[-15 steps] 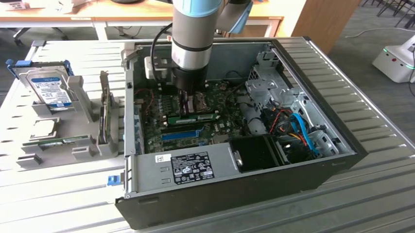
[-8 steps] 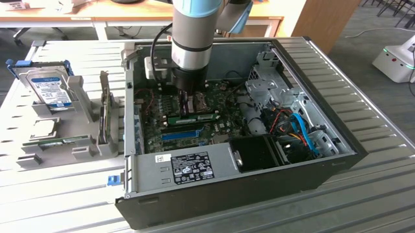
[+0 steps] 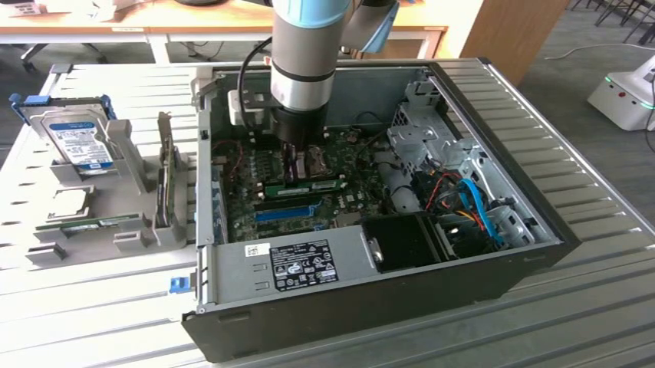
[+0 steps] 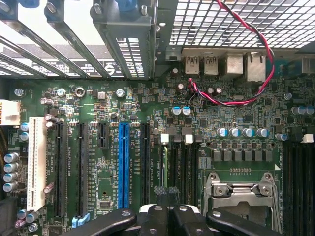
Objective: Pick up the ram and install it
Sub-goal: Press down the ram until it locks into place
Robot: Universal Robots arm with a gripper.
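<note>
Wrist view: closed end effector (image 4: 167,209) above black memory slots (image 4: 179,164).

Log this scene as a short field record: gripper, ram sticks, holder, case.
gripper: shut, low over the black memory slots, next to the CPU socket
ram in case: green stick held upright on edge, in the gripper
second ram: lying in the gray holder, outside the case
hard drive: upright in that holder
PC case: side open, on a slatted table
</note>
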